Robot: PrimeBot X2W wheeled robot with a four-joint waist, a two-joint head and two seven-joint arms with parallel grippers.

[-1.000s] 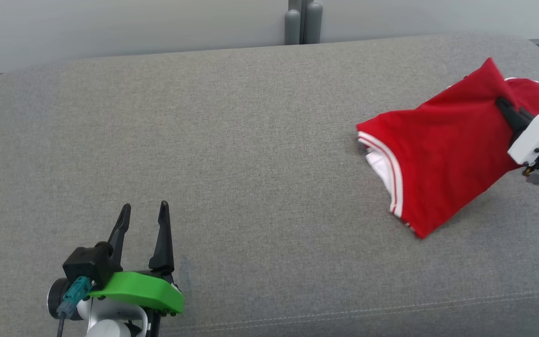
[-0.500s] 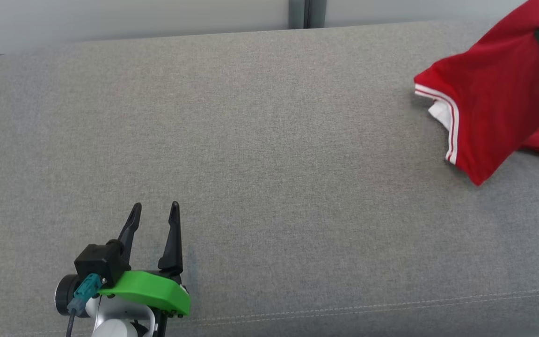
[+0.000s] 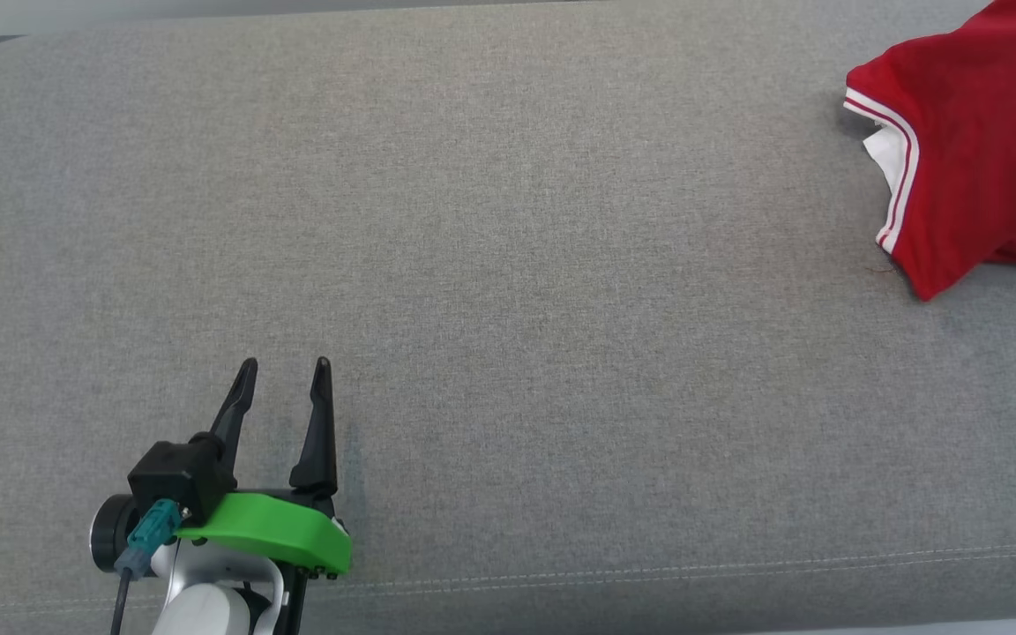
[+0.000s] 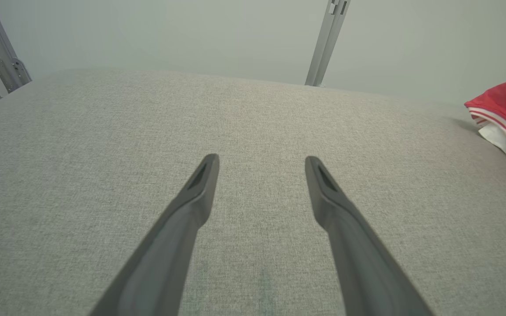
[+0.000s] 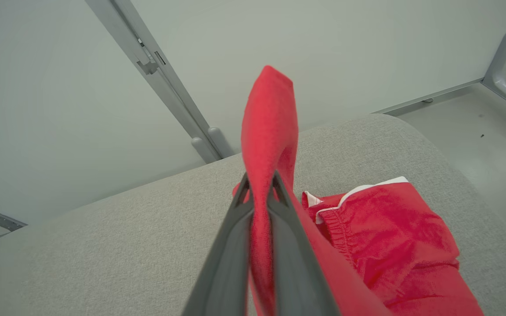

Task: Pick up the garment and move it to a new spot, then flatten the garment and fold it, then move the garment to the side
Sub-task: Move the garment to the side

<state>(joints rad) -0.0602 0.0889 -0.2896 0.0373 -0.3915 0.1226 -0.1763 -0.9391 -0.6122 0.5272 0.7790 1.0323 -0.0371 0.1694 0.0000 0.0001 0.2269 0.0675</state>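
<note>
Right hand (image 5: 259, 188) is clamped on a fold of the red shirt (image 3: 975, 141), which sits at the far right end of the grey surface (image 3: 508, 265), maybe partly lifted, hard to say. Left hand (image 3: 284, 363) hovers at the near left, released and spread wide.

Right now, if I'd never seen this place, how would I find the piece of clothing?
Find the big grey cushion. At its far right end sits the garment, crumpled. It is the only red thing there, with white stripes along one edge.
</note>
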